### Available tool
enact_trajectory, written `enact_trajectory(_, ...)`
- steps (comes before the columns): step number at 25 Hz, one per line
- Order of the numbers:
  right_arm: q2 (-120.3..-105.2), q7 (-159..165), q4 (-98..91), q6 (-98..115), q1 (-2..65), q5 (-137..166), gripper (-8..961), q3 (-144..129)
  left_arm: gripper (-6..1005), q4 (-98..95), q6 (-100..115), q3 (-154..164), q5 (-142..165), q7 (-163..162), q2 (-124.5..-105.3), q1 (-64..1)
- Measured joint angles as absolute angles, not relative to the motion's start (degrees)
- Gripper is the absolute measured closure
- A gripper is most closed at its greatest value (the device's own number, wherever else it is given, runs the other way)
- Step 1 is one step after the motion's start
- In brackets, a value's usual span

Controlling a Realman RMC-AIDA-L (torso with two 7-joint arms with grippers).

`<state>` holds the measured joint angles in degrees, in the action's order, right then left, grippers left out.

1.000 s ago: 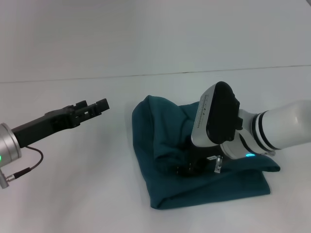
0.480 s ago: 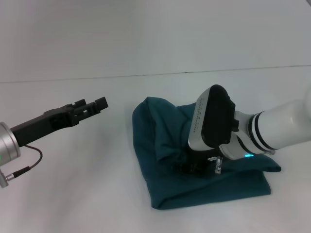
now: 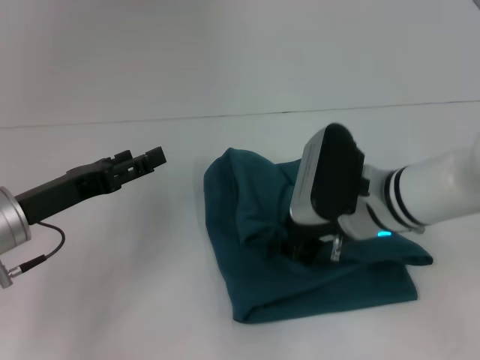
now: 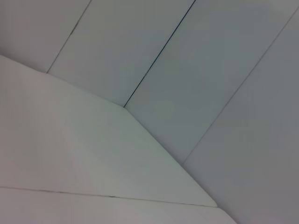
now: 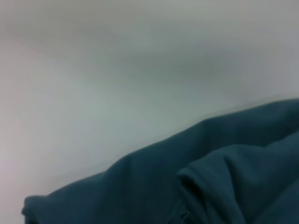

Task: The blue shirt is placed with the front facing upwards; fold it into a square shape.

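A white table (image 3: pixel 112 300) fills the scene, w/ a pale wall (image 3: pixel 225 52) behind it. The blue shirt (image 3: pixel 247 225) lies bunched into a rough folded bundle on the table, right of centre, teal fabric only showing; no lettering visible. Its far-left corner humps up into a rounded fold, and the near edge lies flatter, running toward the right.

The right gripper (image 3: pixel 300 249) is down on the shirt's middle, its dark tip sunk among the creases. The big white-and-black wrist housing sits right over it and blocks the view, so I can't tell if the fingers are spread or pinching cloth. A small blue-green light glows on the wrist.

The left gripper (image 3: pixel 150 159) hangs in the air above bare table, well apart from the shirt on its left side, pointing toward it. Its dark fingers are spread wide apart, nothing between them. A thin black cable loops under the silver forearm.

Right wrist view: folds of shirt fabric close up against white table. Left wrist view: only pale wall panels w/ thin seams.
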<state>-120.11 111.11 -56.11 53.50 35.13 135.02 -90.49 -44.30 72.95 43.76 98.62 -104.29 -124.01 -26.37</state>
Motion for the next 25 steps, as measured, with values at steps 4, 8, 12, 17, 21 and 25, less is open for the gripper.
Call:
enact_trajectory(4, -119.91, 111.32, -58.7, 54.76, 34.53, 134.9, 687, -88.54, 67, -44.3, 72.95, 43.69, 98.6, -104.28, -123.98, -26.37)
enact_trajectory(8, -119.86, 111.36, -59.42, 55.97, 34.69, 134.88, 726, -87.65, 68, -44.3, 72.92, 43.63, 98.6, -104.26, -123.93, -26.37)
enact_trajectory(12, -119.94, 111.38, -59.53, 56.11, 34.76, 134.86, 822, -87.38, 68, -44.3, 72.86, 43.59, 98.6, -104.25, -123.92, -26.37)
enact_trajectory(17, -119.97, 111.66, -59.56, 56.56, 34.85, 134.83, 824, -87.01, 68, -44.3, 72.86, 43.59, 98.33, -104.21, -123.92, -26.37)
enact_trajectory(21, -119.97, 111.83, -59.58, 56.61, 34.68, 134.81, 815, -86.96, 68, -44.3, 72.86, 43.59, 98.04, -104.15, -123.92, -26.37)
enact_trajectory(25, -119.97, 112.89, -59.59, 56.62, 34.63, 134.81, 801, -86.29, 68, -44.3, 72.86, 43.59, 97.97, -104.14, -123.92, -26.37)
